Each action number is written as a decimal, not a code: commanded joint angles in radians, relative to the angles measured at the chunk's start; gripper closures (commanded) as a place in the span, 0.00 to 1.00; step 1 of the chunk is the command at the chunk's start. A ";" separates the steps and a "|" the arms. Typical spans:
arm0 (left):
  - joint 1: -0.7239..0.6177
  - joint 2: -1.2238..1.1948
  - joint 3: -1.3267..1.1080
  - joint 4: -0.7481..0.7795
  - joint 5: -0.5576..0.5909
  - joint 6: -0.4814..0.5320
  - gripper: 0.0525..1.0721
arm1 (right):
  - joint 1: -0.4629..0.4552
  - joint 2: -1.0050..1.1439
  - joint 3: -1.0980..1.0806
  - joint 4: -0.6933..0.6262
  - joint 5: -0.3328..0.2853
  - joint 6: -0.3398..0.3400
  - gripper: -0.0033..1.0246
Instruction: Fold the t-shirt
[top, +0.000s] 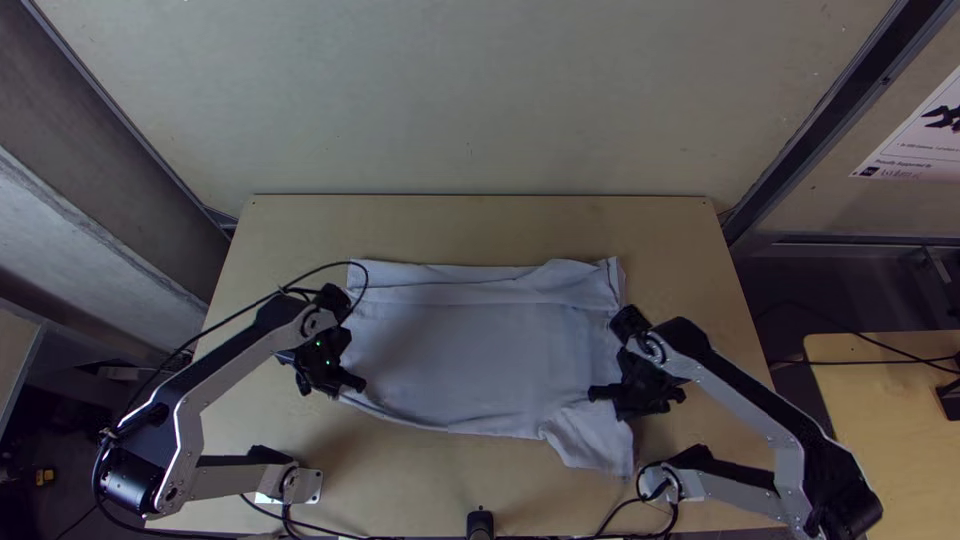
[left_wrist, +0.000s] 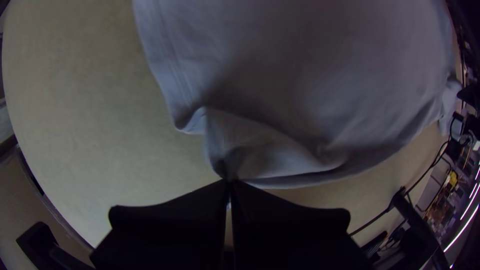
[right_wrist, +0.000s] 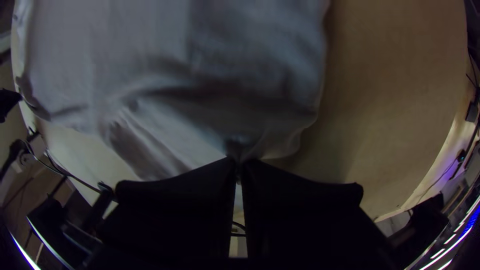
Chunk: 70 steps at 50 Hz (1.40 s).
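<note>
L gripper (top: 360, 384): at near-left corner of shirt (top: 460, 345). Fingers (left_wrist: 175, 220) closed tog. at tips, pinch of cloth btwn them; fabric gathers to the pinch, w/ a soft fold running off along the near edge.

R gripper (top: 594, 393): over shirt's right part, toward its near side. Tips likewise tog., small bunched bit of cloth caught btwn; creases fan out from the grip in R wrist view.

Shirt: pale, lies mid-table, approx. rectangular, long way left to right. Middle fairly flat; far side has a lengthwise band w/ ridges, more rumpled toward far-right corner. Near edge bows slightly. At near right, a flap (top: 595, 440) sticks out past the near edge, toward the arm bases.

L arm (top: 230, 365) comes up from lower left, R arm (top: 745, 395) from lower right; grippers well apart, one nr each end of shirt.

Table (top: 660, 225): light wood, shows all round the cloth. Black post (top: 480, 523) at its near edge, btwn the arms; dark cables (top: 625, 505) run nearby. Second table (top: 880, 400), also light wood, stands off to the right. Pale wall (top: 470, 90) beyond far edge; printed sheet (top: 915, 140) up at far right.
</note>
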 joint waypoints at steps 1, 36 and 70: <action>0.052 -0.021 0.030 -0.018 0.011 0.043 0.98 | -0.060 -0.035 0.023 -0.037 0.025 -0.035 0.97; 0.139 0.128 0.342 -0.010 0.008 0.109 0.98 | -0.224 0.206 0.415 -0.046 0.103 -0.138 0.97; 0.176 0.545 0.814 -0.021 -0.002 0.142 0.98 | -0.306 0.692 0.902 -0.023 0.109 -0.178 0.97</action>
